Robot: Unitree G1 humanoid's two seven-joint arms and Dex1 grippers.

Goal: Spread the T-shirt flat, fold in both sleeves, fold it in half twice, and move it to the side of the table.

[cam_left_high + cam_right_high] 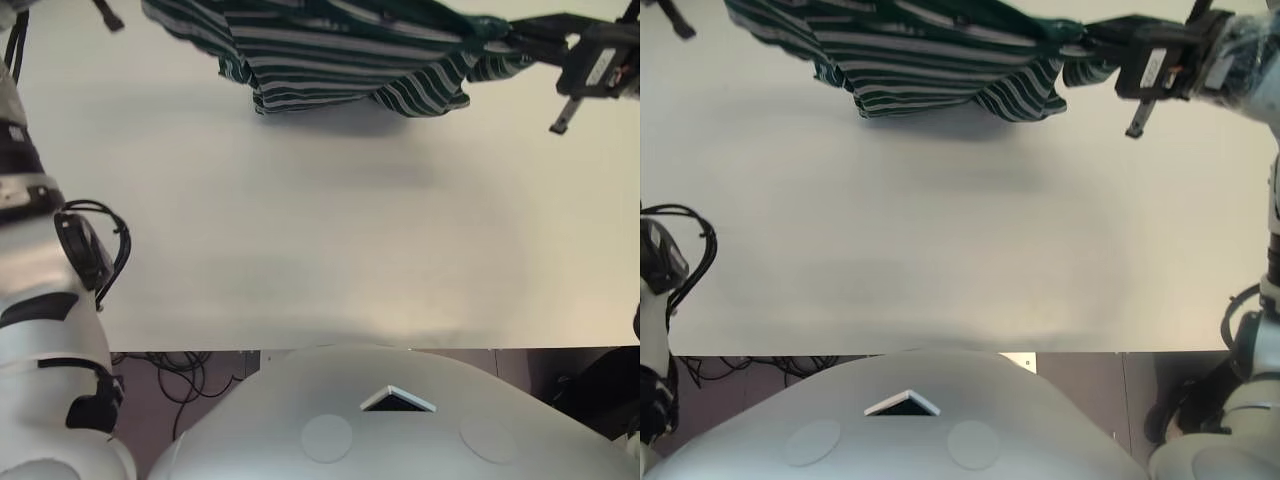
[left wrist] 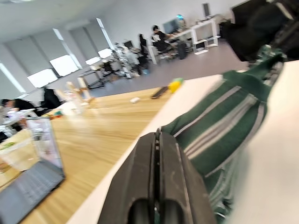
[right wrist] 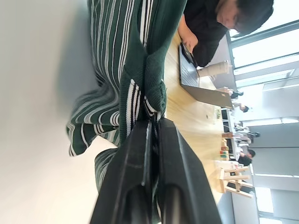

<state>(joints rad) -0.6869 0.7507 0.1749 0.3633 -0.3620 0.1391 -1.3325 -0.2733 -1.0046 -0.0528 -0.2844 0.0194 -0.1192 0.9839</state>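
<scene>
Two arms go out over the white table (image 1: pixel 300 250), from its near edge toward its far edge. The left arm (image 1: pixel 40 330) stands at the near left corner. It rises along the left edge, and the forearm runs out of the head views at the top. The right arm (image 1: pixel 1250 60) stands by the right edge. Its forearm comes in over the far right corner, almost level, and it points across the table toward the left edge.

Farther on, near the far edge, the green T-shirt (image 1: pixel 330 50) with white stripes is stretched between the two grippers. It runs along the far edge from the left part to the right part. Its middle sags down in loose folds, and a shadow lies on the table under them. I cannot tell if the lowest fold touches the surface.

The right gripper (image 1: pixel 1092 45) is at the right end of the cloth. In the right wrist view its two fingers (image 3: pixel 140 144) are pressed together on a ribbed, striped edge of the T-shirt, which bunches just past the tips. The left gripper (image 2: pixel 158 137) is at the other end. Its fingers are also pressed together, and the striped cloth comes out tight from their tips toward the right gripper.

Beyond the far edge stands a wooden desk (image 2: pixel 93 140) with a laptop (image 2: pixel 32 186) on it.
</scene>
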